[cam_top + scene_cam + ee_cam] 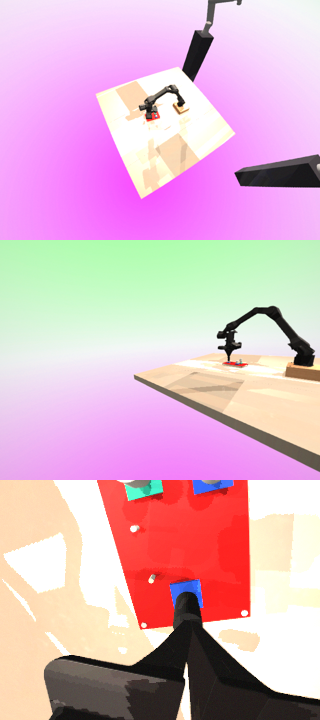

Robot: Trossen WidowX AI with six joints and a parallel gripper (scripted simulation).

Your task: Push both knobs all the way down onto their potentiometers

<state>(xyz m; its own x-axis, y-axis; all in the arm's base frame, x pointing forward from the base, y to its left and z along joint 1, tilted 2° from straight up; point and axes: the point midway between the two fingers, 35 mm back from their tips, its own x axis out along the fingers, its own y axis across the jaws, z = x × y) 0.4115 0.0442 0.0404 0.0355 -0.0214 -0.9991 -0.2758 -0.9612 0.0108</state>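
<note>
The red circuit board (152, 119) (242, 365) (210, 545) stands low over the table. My gripper (228, 360) (189, 627) is shut and points down, its tips over a blue potentiometer (185, 586) at the end of the board away from the arm's base. The tips hide most of that part; I cannot tell whether they touch it. At the other end, a pale knob (240, 359) (136, 482) is over the green potentiometer (154, 489) and looks raised above it. Another pale knob (237, 361) looks low over a second blue potentiometer (225, 486).
Two small pale posts (134, 528) (152, 579) stand up along one side of the board. Pale round dots (144, 625) (244, 613) mark its corners. The arm's wooden base block (182, 110) (301, 373) is on the table. Dark pillars (197, 55) (279, 175) stand beyond the table edges.
</note>
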